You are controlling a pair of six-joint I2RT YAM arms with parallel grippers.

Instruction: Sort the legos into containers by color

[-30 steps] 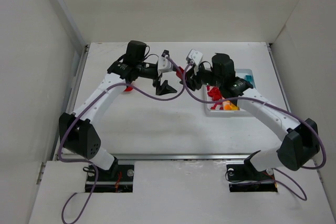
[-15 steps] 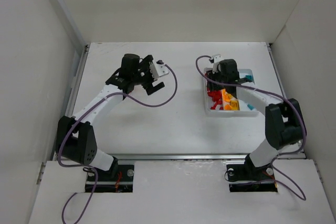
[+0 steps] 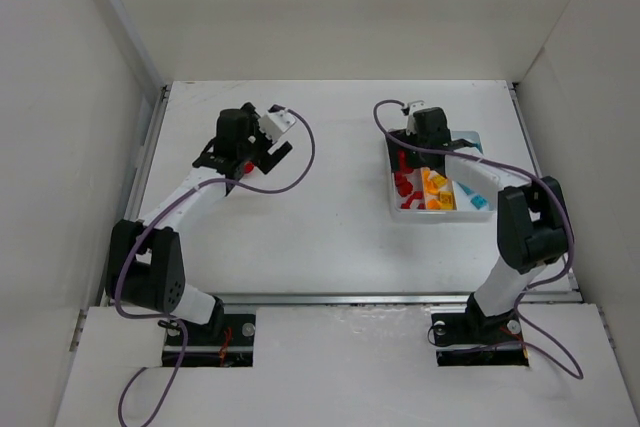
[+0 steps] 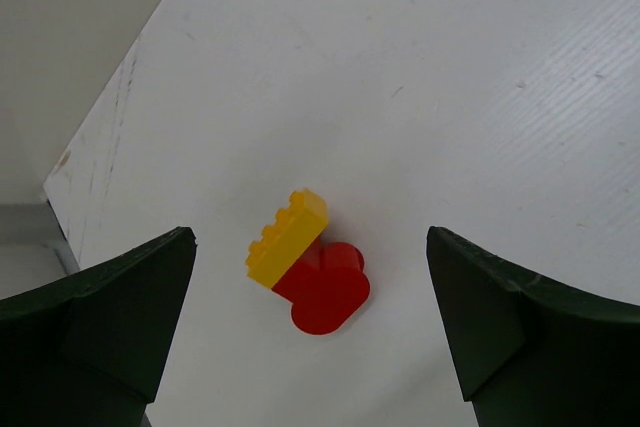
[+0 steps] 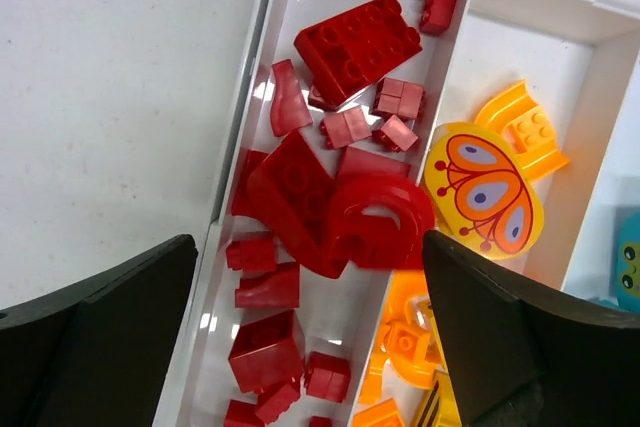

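Note:
A small yellow lego (image 4: 288, 235) joined to a rounded red lego (image 4: 327, 289) lies on the white table. My left gripper (image 4: 310, 247) hangs open directly above this pair, one finger on each side and not touching it. In the top view the left gripper (image 3: 256, 154) is at the table's left side. My right gripper (image 5: 308, 242) is open over the white tray (image 5: 268, 17), above its red compartment. A red arch lego (image 5: 378, 222) lies loose beneath it, on the other red pieces and at the divider. Orange legos (image 5: 487, 182) fill the middle compartment. A cyan lego (image 5: 629, 259) shows at the right edge.
The tray (image 3: 430, 215) sits at the right of the table, with the right gripper (image 3: 417, 150) over its far end. White walls enclose the table on three sides. The table's left edge (image 4: 95, 187) runs close to the yellow and red pair.
The right arm swung from the table's middle to the tray and its jaws opened, leaving the red arch piece in the tray. The left arm moved left over the yellow and red pair.

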